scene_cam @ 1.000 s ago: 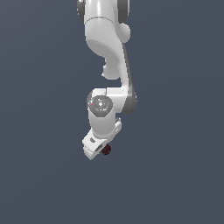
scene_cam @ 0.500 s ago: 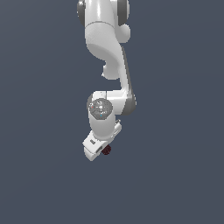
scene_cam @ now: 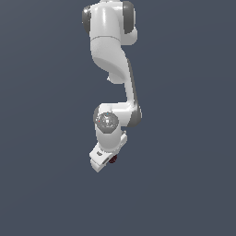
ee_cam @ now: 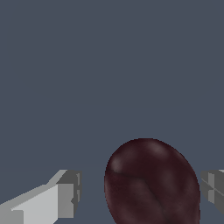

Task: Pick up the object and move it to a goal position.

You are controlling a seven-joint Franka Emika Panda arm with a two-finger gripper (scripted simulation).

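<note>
- The ball [ee_cam: 151,183] sits between my fingers [ee_cam: 65,194], which stand apart with a gap on each side, so my gripper [scene_cam: 105,159] is open and holds nothing.
- I judge it light, hard and smooth: round, so it may roll or squirt out. I would close across its widest middle, square on.
- Count: one ball, one gripper, two fingers. No goal marker shows.

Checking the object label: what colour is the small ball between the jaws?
Dark maroon, nearly black-red, faintly textured ball; clearest in the wrist view.
</note>
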